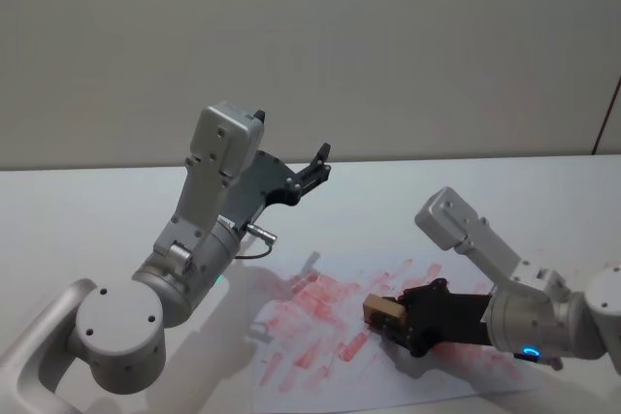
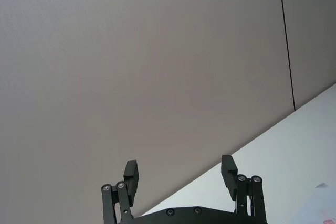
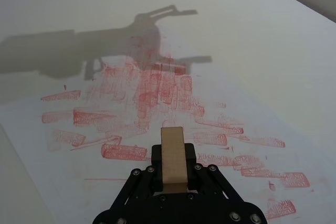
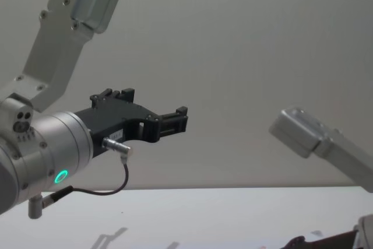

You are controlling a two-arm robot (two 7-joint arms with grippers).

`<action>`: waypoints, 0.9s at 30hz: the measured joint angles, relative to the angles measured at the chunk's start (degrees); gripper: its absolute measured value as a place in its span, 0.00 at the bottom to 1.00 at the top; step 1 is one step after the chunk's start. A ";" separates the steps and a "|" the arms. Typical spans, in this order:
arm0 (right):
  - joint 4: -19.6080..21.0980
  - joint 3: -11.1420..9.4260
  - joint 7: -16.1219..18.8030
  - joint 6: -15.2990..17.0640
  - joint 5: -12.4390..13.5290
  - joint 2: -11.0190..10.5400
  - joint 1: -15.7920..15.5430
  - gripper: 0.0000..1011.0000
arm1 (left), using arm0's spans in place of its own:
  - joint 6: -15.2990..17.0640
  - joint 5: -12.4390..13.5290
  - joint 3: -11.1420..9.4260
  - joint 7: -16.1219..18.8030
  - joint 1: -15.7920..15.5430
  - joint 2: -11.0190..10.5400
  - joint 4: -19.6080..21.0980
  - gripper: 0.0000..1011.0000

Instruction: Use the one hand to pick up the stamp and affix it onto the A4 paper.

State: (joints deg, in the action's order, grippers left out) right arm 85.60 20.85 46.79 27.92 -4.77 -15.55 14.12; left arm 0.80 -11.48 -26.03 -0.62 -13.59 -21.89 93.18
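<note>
Black and ribbed, pressed in from both sides on the pale tan stamp (image 3: 172, 146) and clamping it at the tip of the right gripper (image 3: 172, 164), one end of the block sticking out forward past the jaws. Held low over the A4 paper (image 1: 310, 351), above the red prints (image 3: 125, 152) toward the sheet's right part, with no telling whether touching the sheet. Spread wide apart with nothing between at the left gripper (image 1: 318, 164), raised well above the A4 paper and beyond its far edge, over the white table (image 1: 87, 203) and aimed at the grey wall (image 2: 131, 51).
</note>
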 joint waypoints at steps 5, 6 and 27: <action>-0.01 0.67 0.68 0.65 -1.98 0.20 0.82 0.22 | 0.00 0.00 0.00 0.00 0.00 0.00 0.00 0.99; -0.01 0.74 0.70 0.64 -2.26 0.21 0.88 0.22 | 0.00 0.00 0.00 0.00 0.00 0.00 0.00 0.99; 5.00 0.22 -9.33 -6.68 -1.01 -1.92 -1.73 0.22 | 0.00 0.00 0.00 0.00 0.00 0.00 0.00 0.99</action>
State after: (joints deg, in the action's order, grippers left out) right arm 90.60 21.07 37.46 21.24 -5.78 -17.47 12.38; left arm 0.80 -11.48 -26.02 -0.62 -13.59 -21.89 93.18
